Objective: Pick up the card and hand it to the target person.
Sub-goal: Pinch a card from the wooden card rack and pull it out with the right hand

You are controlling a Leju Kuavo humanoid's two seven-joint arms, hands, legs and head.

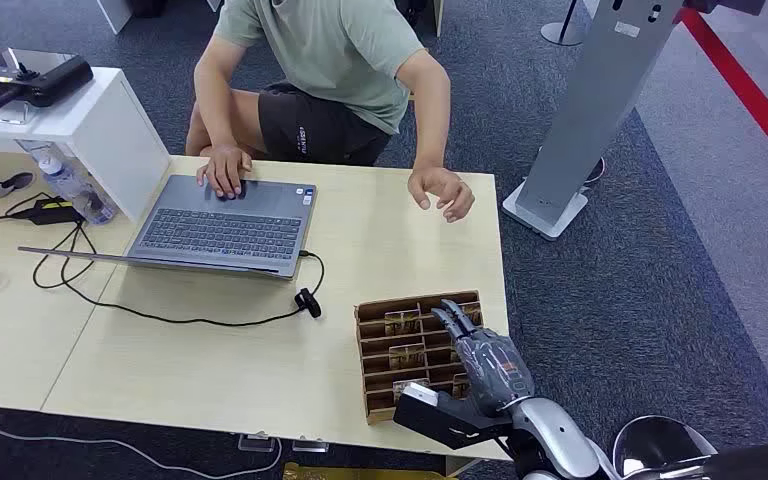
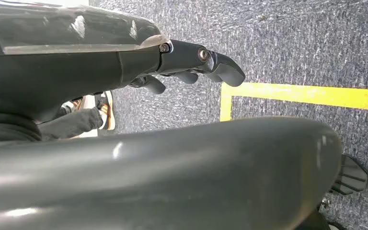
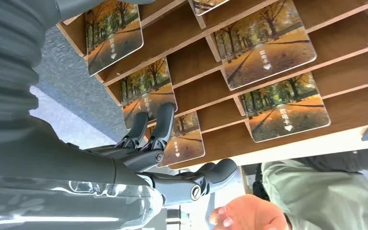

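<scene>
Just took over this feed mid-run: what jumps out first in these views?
The right hand hangs over the wooden card rack at the table's near right corner, its fingers spread in front of the autumn-tree cards slotted there, none held yet. Across the table sits a person, one hand open above the tabletop beside the laptop.

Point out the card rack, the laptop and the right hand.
card rack (image 1: 372, 352), head view, left wall of the wooden frame.
laptop (image 1: 222, 235), head view, middle of the keyboard.
right hand (image 1: 487, 362), head view, back of the hand.
</scene>
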